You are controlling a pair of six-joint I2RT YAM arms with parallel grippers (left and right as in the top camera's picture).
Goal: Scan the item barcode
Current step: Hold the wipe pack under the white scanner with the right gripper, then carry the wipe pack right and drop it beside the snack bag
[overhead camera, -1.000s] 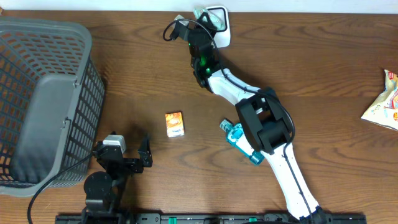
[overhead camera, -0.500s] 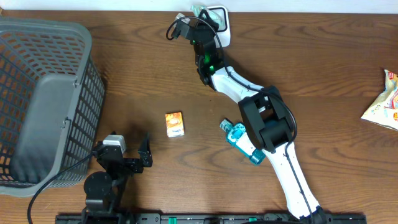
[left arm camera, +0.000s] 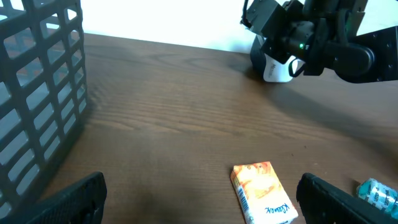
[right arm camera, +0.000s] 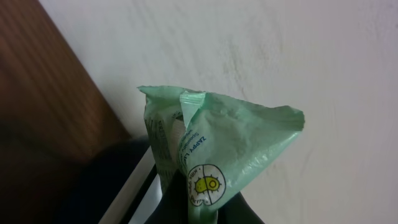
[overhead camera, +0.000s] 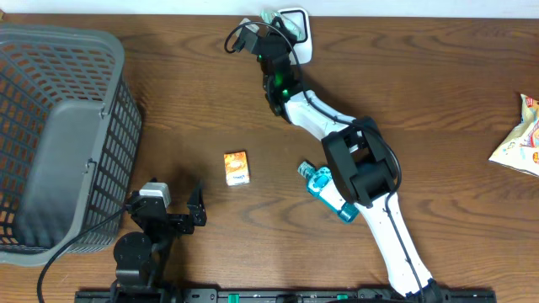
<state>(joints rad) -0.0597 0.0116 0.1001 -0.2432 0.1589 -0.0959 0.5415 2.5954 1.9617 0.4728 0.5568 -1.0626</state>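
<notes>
The green packet point(right arm camera: 211, 149), pinched in the right tool point(overhead camera: 271, 32) at the far edge of the surface point(overhead camera: 421, 84), barely moved over the white scanner point(overhead camera: 299, 38) in the last second: likely presenting for the scan. It is crinkled, a round yellow emblem showing but no barcode. The left tool point(overhead camera: 173, 215) gapes wide, empty

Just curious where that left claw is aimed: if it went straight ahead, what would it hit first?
Most likely the bare tabletop well beyond the small orange box, lying on the table just ahead of the open left gripper, slightly right of its centre line.
</notes>
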